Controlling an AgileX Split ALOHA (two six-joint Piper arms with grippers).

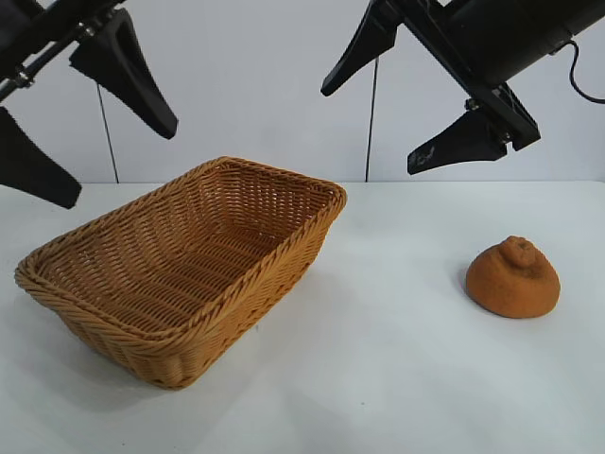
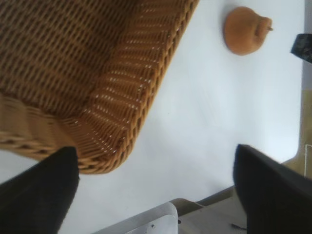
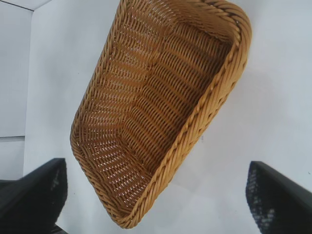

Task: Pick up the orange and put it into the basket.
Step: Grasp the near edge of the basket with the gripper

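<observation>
Basket (image 1: 104, 317) holds nothing (orange (image 1: 513, 278) on table, well apart).

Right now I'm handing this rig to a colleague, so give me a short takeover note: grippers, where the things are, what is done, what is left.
Left gripper: open, empty, raised above the basket's end at the exterior view's left.
Right gripper: open, empty, raised over the table, between the basket and the orange.
Orange: on the table, at the exterior view's right, apart from the basket, untouched.
Basket: on the table, nothing in it.
Done: nothing yet.
Left: grasp the orange, carry it over, release it into the basket.
</observation>
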